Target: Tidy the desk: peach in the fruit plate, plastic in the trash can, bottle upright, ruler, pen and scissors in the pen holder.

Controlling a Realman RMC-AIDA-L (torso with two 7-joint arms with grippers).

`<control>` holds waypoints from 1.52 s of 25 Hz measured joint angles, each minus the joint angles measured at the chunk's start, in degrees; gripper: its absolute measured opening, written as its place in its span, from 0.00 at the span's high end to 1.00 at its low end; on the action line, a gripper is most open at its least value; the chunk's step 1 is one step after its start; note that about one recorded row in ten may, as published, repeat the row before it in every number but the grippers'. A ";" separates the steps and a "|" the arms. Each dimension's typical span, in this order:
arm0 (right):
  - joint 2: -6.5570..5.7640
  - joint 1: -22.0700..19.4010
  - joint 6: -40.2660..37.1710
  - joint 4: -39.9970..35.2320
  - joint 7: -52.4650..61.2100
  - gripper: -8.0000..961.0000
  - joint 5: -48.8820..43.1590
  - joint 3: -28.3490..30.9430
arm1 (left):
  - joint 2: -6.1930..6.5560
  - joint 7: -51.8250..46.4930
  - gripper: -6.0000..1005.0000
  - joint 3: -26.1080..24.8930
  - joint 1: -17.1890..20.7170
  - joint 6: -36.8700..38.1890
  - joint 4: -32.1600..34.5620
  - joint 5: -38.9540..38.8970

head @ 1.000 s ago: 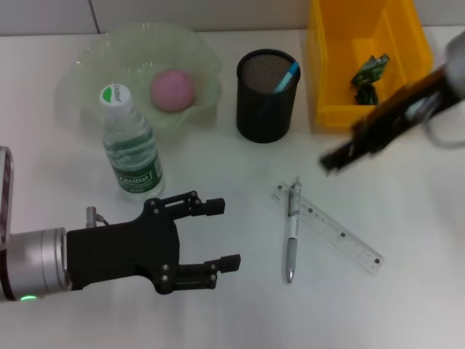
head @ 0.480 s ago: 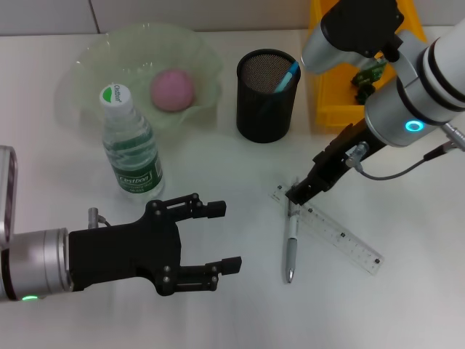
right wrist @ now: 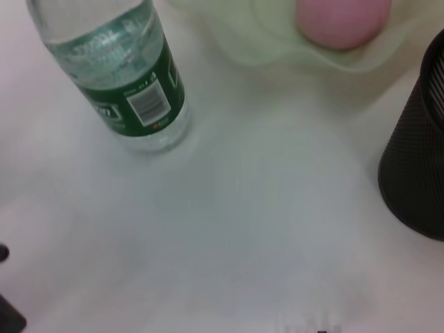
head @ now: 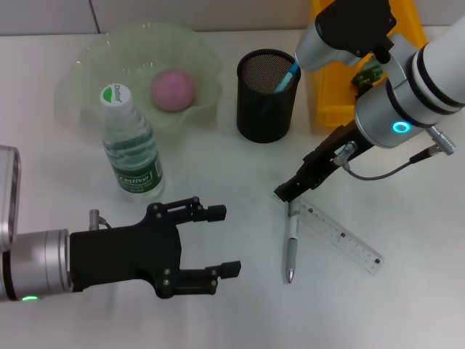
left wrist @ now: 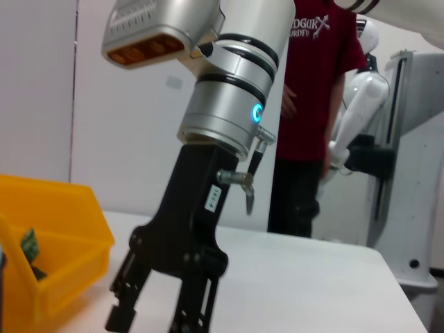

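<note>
A silver pen lies across one end of a clear ruler on the white desk. My right gripper hangs just over the pen's far end; the left wrist view shows this right gripper with its fingers apart and nothing between them. My left gripper rests open near the front left, empty. The bottle stands upright. A pink peach lies in the green fruit plate. Green plastic sits in the yellow bin. No scissors can be made out.
The black mesh pen holder stands behind the pen with a blue-tipped item in it. The right wrist view shows the bottle, peach and holder. A person in a red shirt stands beyond the desk.
My right arm has swung in from beside the yellow bin and come down to the pen's far end. The left arm has stayed put.
</note>
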 joint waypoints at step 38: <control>-0.01 2.26 11.23 9.79 0.12 0.17 1.42 -8.96 | -0.34 0.68 0.21 0.36 -0.16 -2.42 -0.40 4.32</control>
